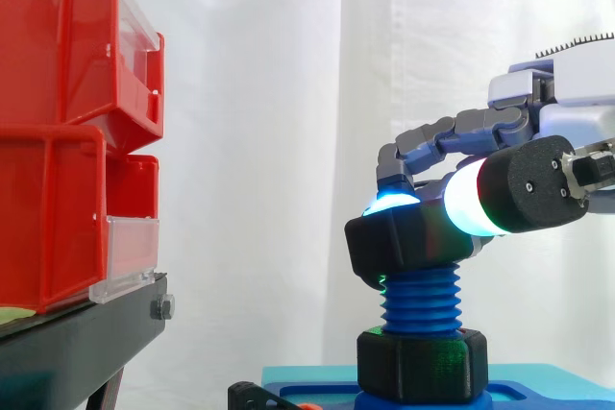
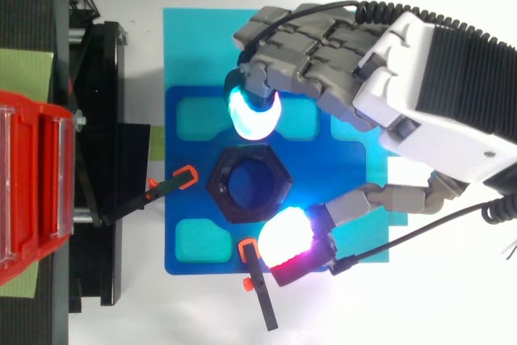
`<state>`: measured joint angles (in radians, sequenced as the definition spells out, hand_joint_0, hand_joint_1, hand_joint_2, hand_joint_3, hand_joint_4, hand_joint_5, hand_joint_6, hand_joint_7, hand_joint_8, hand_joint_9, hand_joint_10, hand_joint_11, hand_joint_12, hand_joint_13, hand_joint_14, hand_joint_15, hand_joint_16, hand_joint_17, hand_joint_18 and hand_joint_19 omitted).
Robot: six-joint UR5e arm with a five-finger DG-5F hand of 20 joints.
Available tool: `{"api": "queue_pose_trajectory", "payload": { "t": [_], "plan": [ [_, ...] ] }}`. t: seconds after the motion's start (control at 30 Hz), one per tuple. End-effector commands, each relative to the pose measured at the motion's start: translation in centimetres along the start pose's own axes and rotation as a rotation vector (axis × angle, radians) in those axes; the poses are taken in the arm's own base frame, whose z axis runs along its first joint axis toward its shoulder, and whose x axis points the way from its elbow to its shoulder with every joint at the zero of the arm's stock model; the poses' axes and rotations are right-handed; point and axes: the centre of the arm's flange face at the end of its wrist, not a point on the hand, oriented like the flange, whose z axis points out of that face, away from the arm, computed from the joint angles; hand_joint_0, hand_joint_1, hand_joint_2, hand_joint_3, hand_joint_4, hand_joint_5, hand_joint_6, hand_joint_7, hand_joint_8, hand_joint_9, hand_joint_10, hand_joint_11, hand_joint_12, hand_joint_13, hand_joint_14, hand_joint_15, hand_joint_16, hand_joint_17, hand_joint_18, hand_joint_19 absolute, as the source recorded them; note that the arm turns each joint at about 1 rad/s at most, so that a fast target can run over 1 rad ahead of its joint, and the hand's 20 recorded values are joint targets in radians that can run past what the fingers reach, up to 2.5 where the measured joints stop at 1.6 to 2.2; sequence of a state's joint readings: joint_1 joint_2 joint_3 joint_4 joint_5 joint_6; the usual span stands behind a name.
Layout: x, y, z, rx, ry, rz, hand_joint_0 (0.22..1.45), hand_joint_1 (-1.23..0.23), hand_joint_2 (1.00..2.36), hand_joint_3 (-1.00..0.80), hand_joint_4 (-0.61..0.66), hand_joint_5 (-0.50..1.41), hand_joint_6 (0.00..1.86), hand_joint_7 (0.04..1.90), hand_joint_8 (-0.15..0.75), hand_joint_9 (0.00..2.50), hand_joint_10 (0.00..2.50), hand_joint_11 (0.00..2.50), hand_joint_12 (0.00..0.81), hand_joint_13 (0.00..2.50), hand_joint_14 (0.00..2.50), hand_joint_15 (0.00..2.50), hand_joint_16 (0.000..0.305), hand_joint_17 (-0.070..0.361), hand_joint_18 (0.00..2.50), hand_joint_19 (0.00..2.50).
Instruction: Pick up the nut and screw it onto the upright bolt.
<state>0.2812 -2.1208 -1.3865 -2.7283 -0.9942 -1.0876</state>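
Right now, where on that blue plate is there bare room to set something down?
Bare: the teal corner pocket between the orange-tipped black clamps, and the teal pocket beside the cyan fingertip. Crowded: around the black hexagonal nut, pinched by the robot hand.

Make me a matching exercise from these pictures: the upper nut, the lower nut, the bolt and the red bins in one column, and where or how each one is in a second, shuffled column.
Column one:
1. upper nut
2. lower nut
3. bolt
4. red bins

Column two:
A. stacked on the black stand
B. upright, blue, threaded
C. at the bolt's foot
D. pinched by the hand at the bolt's top

Pairs: 1-D, 2-C, 3-B, 4-A.
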Motion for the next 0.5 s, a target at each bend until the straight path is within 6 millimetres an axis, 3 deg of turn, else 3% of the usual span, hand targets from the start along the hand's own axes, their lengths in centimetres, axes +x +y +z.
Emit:
{"api": "queue_pose_trajectory", "payload": {
  "t": [0.0, 0.47],
  "plan": [
    [0.04, -0.03, 0.02, -0.001, 0.0, 0.0, 0.54, -0.74, 1.0, -0.5, 0.32, -0.2, 0.51, 1.44, 0.339, 0.44, 0.0, 0.1, 0.376, 0.43, 0.0, 0.0, 0.054, 0.121, 0.54, 0.06],
    [0.05, -0.07, 0.03, -0.006, 0.006, -0.003, 0.52, -0.8, 1.0, -0.5, 0.33, -0.19, 0.5, 1.46, 0.335, 0.41, 0.0, 0.08, 0.387, 0.35, 0.0, 0.0, 0.057, 0.129, 0.47, 0.03]
  ]
}}
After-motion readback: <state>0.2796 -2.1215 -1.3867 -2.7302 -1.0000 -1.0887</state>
